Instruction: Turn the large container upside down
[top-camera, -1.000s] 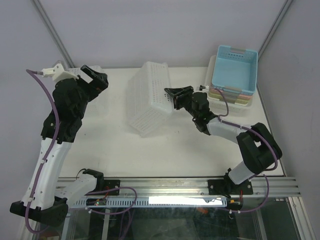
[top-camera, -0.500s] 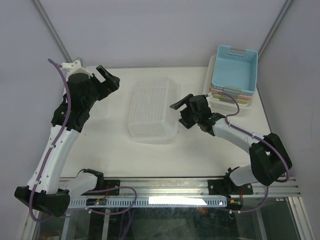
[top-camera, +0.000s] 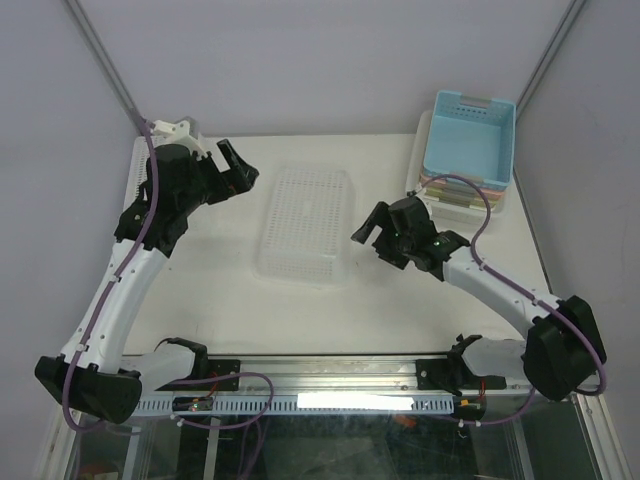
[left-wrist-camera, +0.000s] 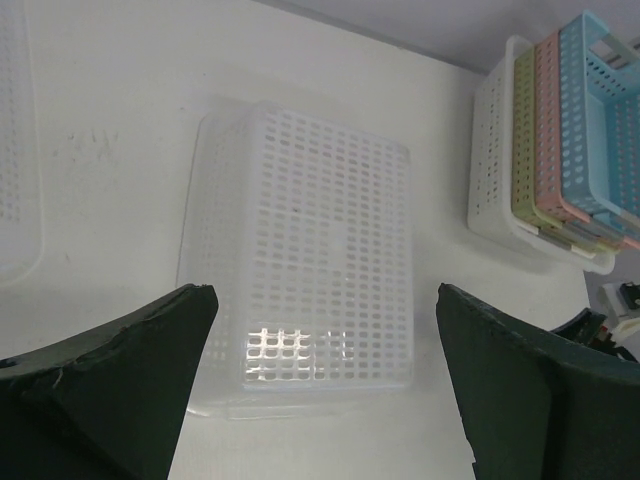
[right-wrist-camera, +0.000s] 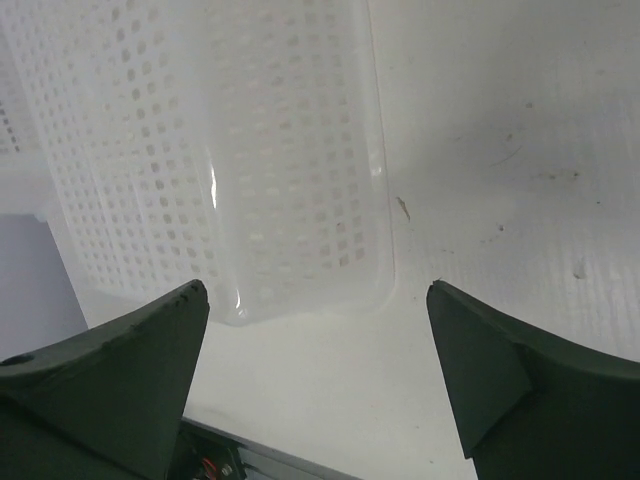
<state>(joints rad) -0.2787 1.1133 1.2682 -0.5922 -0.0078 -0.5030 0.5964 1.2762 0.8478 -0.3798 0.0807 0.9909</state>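
The white bench (top-camera: 400, 310), closed in by grey walls, carries the container (top-camera: 303, 220) at its middle, grid base up and rim down, so it looks flipped. Baskets (top-camera: 468, 150) are stacked far right. Left fingers (left-wrist-camera: 100, 390) and right fingers (right-wrist-camera: 100, 400) are spread and empty, flanking it. Best to retreat straight, without nudging it.

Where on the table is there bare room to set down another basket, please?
The widest bare patch is the near strip of table between the large container and the rail. A narrower one lies between the container and the stacked baskets, though the right claw hangs there. The far right corner is crowded.
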